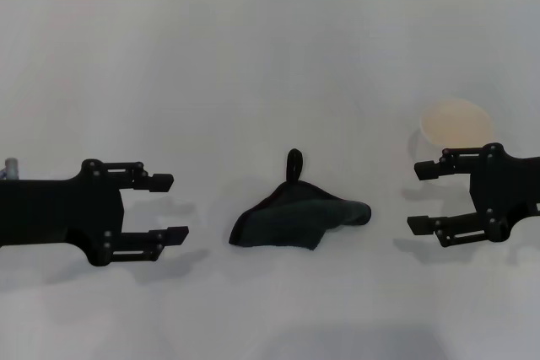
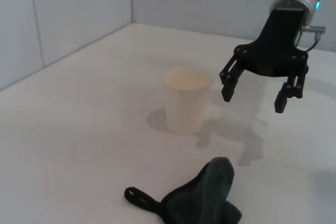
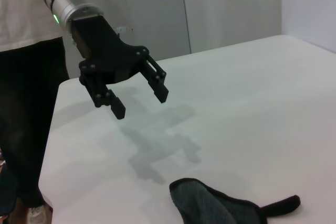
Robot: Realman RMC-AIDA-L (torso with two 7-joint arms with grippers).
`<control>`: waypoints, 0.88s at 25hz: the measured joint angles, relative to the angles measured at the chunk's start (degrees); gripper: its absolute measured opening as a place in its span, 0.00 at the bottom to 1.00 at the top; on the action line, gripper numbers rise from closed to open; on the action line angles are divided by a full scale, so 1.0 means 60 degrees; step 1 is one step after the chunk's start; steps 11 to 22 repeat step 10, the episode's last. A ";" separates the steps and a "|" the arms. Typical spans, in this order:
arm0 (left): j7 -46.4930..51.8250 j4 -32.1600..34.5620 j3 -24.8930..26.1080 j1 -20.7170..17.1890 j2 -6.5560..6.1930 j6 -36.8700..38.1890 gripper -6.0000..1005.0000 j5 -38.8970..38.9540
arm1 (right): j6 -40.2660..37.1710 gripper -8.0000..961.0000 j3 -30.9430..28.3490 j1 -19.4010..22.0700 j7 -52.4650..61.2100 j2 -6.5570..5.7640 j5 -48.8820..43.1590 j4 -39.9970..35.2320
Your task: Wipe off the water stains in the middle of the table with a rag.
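Zero progress: rag (image 1: 297, 219) lies crumpled mid-table (image 1: 253, 65), untouched, between left gripper (image 1: 165, 207) and right gripper (image 1: 426, 197), both hovering with fingers apart and holding nothing. No water stains visible anywhere; only a pale cup (image 1: 456, 123) far right. Grasp and wipe both remain.

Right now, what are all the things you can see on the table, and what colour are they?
rag: one, dark charcoal with a small loop tab, crumpled on the middle of the table between the two grippers.
cup: one, pale translucent, upright on the robot's right side, just beyond the right gripper.
table: one, plain white, under everything.
water stains: none that I can make out in any view.
person: one, white top and dark trousers, standing at the table edge in the right wrist view.
left gripper: one, black, jaws open, hovering left of the rag.
right gripper: one, black, jaws open, hovering right of the rag.
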State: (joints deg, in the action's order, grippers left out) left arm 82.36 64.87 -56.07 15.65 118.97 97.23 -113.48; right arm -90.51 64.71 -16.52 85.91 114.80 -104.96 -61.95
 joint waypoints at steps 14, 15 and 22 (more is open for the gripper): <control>-0.0319 -0.0444 0.0063 -0.0117 0.0006 0.0049 0.70 -0.0031 | -0.0312 0.81 -0.0371 -0.0121 0.0039 -0.0050 -0.0084 -0.0047; -0.0319 -0.0444 0.0063 -0.0117 0.0006 0.0049 0.70 -0.0031 | -0.0312 0.81 -0.0371 -0.0121 0.0039 -0.0050 -0.0084 -0.0047; -0.0319 -0.0444 0.0063 -0.0117 0.0006 0.0049 0.70 -0.0031 | -0.0312 0.81 -0.0371 -0.0121 0.0039 -0.0050 -0.0084 -0.0047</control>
